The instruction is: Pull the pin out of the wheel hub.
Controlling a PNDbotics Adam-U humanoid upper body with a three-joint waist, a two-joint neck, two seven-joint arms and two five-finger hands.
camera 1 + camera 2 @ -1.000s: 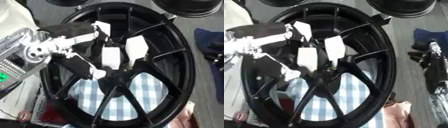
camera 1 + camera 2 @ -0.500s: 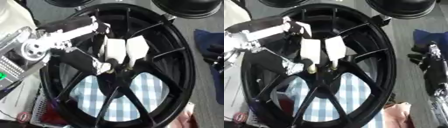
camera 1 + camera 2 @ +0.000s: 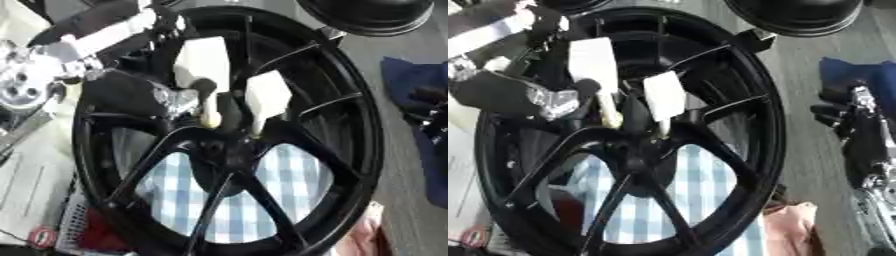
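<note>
The black wheel hub [image 3: 350,100] filled most of the view, its spokes meeting over blue-checked cloth [image 3: 289,175]. The left hand [image 3: 144,95] reached in over the rim from the upper left, its white-tipped fingers [image 3: 203,60] raised above the spokes, pinching a pale pin [image 3: 210,119] just above the centre. The right hand [image 3: 859,120] lay outside the rim at the right edge; whether its fingers were curled could not be told.

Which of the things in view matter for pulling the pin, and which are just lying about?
Belong to the job:
wheel hub
pin, pale, near the hub's centre
left hand, fingers at the pin

Lying about:
checked cloth under the spokes
dark blue cloth
black round object at the far edge
right hand, idle at right
</note>
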